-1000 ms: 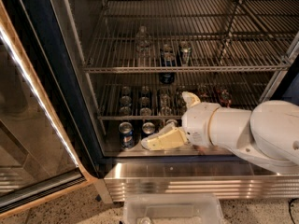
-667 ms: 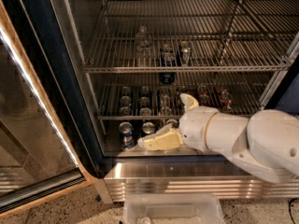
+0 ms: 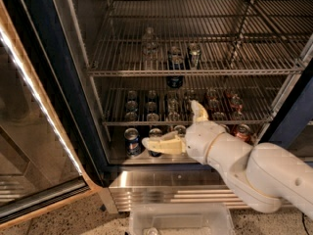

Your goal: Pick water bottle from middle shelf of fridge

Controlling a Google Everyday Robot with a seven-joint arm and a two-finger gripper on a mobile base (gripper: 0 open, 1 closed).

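Two fingers of the pincer point(image 3: 169, 122) are seen spread wide apart, one pointed left and the other pointed up, with nothing held between them. The pincer is placed low at the front of the fridge point(image 3: 54, 72), level with the lower rack of drink cans point(image 3: 151, 105) that is seen behind it. The water bottle point(image 3: 149, 44) is found well above the pincer and slightly to its left, stood upright on the middle shelf point(image 3: 244, 71) and clear of both fingers. A group of cans point(image 3: 194, 54) is set just right of the bottle on the same rack, also above the pincer. A blue can point(image 3: 132, 141) is stood just left of the lower finger. Below the pincer, the ribbed steel base panel point(image 3: 161, 192) and a clear plastic bin point(image 3: 181, 219) are seen.
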